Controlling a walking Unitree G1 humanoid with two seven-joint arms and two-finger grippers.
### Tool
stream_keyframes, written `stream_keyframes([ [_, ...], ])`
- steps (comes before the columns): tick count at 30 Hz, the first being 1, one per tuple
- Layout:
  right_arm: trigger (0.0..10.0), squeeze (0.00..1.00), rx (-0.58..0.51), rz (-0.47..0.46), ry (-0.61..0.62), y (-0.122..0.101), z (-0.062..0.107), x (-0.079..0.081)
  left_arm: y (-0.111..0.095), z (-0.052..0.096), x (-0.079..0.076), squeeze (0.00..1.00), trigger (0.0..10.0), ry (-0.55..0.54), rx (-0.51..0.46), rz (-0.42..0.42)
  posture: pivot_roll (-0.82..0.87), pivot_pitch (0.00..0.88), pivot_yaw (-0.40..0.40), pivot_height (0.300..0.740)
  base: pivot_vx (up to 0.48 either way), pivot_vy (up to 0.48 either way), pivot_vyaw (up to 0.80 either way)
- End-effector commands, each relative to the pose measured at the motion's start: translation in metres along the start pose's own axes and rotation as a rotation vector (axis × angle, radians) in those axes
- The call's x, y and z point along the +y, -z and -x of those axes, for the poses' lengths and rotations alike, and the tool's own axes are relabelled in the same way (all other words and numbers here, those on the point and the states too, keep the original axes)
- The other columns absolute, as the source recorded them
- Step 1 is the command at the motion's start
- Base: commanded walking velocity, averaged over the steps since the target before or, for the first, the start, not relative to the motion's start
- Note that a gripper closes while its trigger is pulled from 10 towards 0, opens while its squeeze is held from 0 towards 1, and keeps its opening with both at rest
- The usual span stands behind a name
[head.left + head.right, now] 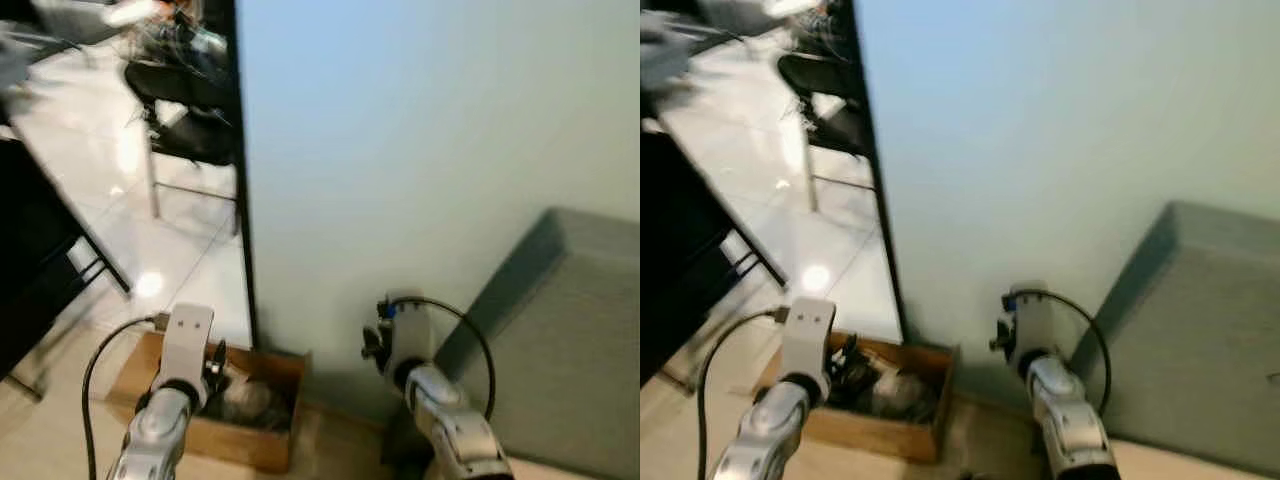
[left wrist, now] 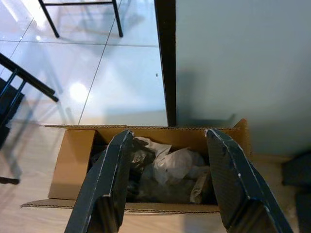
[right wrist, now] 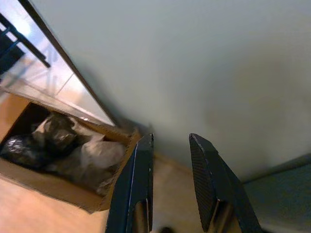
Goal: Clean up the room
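Left tool (image 2: 167, 187) spread wide, holding nothing, above the cardboard box (image 2: 73, 165). Right tool (image 3: 170, 184) part open, empty, near the pale wall (image 1: 420, 150). Box sits on the floor against the wall's foot, long axis along it, open top up. Contents: crumpled paper and dark bags (image 2: 160, 170), hard to make out. Grey sofa (image 1: 570, 330) cut off at right.

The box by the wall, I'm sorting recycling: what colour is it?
Plain brown cardboard box, clearest in the left wrist view.
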State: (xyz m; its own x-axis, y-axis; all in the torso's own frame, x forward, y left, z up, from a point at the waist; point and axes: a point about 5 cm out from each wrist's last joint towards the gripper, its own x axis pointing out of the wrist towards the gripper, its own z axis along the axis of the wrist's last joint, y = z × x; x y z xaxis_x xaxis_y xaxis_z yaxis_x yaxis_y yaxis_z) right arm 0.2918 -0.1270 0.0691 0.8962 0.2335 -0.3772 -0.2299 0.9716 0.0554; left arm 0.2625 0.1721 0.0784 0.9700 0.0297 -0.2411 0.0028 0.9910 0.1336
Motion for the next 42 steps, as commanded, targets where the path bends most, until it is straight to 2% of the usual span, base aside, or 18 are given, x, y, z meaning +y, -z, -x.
stream_keyframes([
  [1, 10.0, 0.00, 0.027, -0.005, -0.035, 0.002, 0.000, 0.004, 0.006, 0.000, 0.002, 0.00, 10.0, 0.001, 0.020, -0.002, -0.04, 0.116, -0.022, 0.740, 0.000, 0.000, -0.80],
  [16, 10.0, 0.00, 0.059, -0.010, -0.090, 0.004, 0.002, 0.009, 0.004, -0.001, 0.005, 0.00, 10.0, -0.007, 0.010, 0.002, -0.04, 0.103, -0.024, 0.740, 0.000, 0.000, -0.78],
  [25, 10.0, 0.00, 0.028, -0.022, -0.102, -0.002, 0.000, 0.011, -0.001, -0.001, 0.005, 0.00, 10.0, 0.003, -0.023, 0.017, -0.04, 0.101, -0.026, 0.740, 0.000, 0.000, 0.00],
  [42, 10.0, 0.00, 0.021, -0.027, -0.095, -0.003, 0.000, 0.011, -0.005, -0.003, 0.005, 0.00, 10.0, 0.009, -0.043, 0.014, -0.04, 0.102, -0.016, 0.740, 0.000, 0.457, 0.00],
])
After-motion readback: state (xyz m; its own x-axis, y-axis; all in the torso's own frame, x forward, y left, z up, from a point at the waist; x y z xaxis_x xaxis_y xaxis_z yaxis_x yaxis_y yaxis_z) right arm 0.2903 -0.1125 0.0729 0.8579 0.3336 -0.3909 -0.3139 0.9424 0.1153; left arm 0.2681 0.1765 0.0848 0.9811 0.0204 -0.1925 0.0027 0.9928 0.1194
